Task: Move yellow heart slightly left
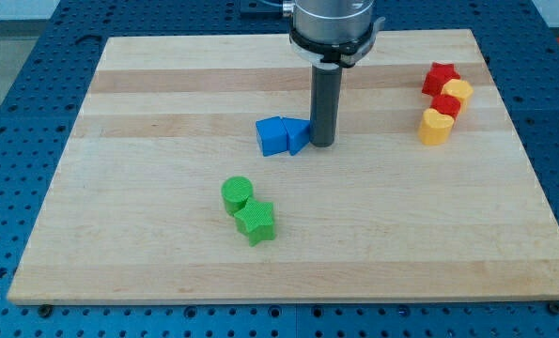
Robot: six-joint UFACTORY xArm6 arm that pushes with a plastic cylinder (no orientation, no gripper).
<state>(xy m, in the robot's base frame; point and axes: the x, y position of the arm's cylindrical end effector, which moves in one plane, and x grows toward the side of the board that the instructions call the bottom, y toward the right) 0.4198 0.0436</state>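
Note:
The yellow heart [435,127] lies on the wooden board at the view's right, at the bottom of a small cluster. Above it sit a red block [446,104], a yellow round block [458,91] and a red star-like block [439,75]. My tip [322,144] rests on the board near the middle, well to the left of the yellow heart. It touches the right side of two blue blocks [281,135].
A green cylinder [237,193] and a green star [256,222] sit together below and left of my tip. The wooden board [147,103] lies on a blue perforated table [35,103].

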